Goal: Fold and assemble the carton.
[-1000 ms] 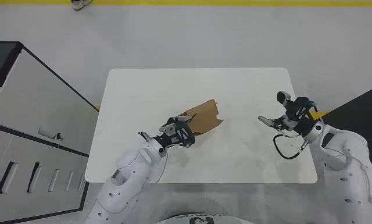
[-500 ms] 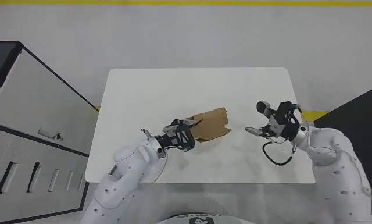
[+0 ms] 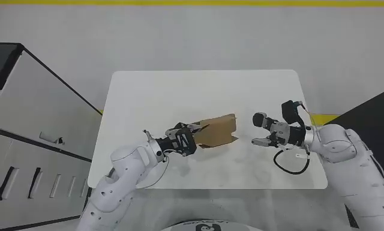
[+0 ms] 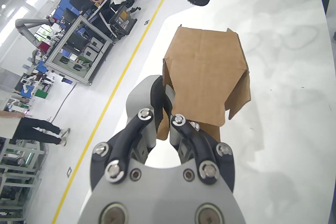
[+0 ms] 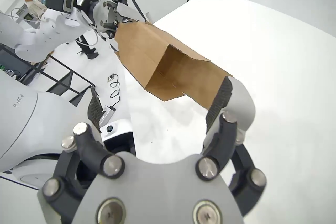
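Carton (image 3: 219, 130) pinched in left tool (image 3: 193, 138); right tool (image 3: 258, 130) spread wide, seemingly clear.

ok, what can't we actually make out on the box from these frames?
Left wrist view: the box's far open end is hidden behind its own body, and the left gripper covers the flap it pinches.
Right wrist view: one finger of the open right gripper overlaps the box's edge; touching or apart, cannot tell.
Top view: the flap folds at both ends are too small to read.
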Robot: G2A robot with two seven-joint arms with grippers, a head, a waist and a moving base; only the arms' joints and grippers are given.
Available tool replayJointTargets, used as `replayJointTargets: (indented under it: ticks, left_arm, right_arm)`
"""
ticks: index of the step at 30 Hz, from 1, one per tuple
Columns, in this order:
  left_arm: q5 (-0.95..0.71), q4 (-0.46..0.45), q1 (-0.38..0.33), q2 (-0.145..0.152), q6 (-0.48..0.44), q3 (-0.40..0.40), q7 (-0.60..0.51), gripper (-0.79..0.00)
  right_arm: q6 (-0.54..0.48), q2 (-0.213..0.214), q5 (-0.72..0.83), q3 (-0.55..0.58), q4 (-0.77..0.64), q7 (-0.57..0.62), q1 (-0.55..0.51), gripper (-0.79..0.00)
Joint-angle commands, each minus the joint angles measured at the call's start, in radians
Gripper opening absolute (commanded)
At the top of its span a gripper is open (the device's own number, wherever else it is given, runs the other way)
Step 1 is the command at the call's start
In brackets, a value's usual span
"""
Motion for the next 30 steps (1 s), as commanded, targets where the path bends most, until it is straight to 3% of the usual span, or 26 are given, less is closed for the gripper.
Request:
replayJointTargets:
  ticks: [1,6,11,19,26,30]
  left_arm:
    - [-0.001,0.0,0.0,0.0,0.0,0.0,0.0,-0.785]
    - [-0.031,-0.002,-0.012,0.005,-0.028,0.01,0.019,-0.785]
    - [-0.061,-0.005,-0.02,0.011,-0.058,0.009,0.034,-0.785]
    - [-0.093,-0.014,-0.021,0.02,-0.061,0.006,0.031,-0.785]
    - [-0.103,-0.02,-0.02,0.028,-0.053,0.01,0.022,-0.785]
    - [-0.101,-0.02,-0.025,0.031,-0.056,0.022,0.017,-0.785]
  right_arm:
    - [0.006,-0.002,0.015,-0.013,-0.004,-0.014,-0.007,0.0]
    - [0.026,0.008,0.269,-0.138,0.042,0.027,0.012,0.0]
    - [0.067,0.044,0.421,-0.225,0.074,0.068,0.062,0.0]
    - [0.083,0.102,0.506,-0.339,0.107,0.084,0.125,0.0]
    - [0.061,0.144,0.539,-0.438,0.121,0.063,0.167,-0.16]
    - [0.036,0.164,0.543,-0.491,0.134,0.038,0.194,-0.212]
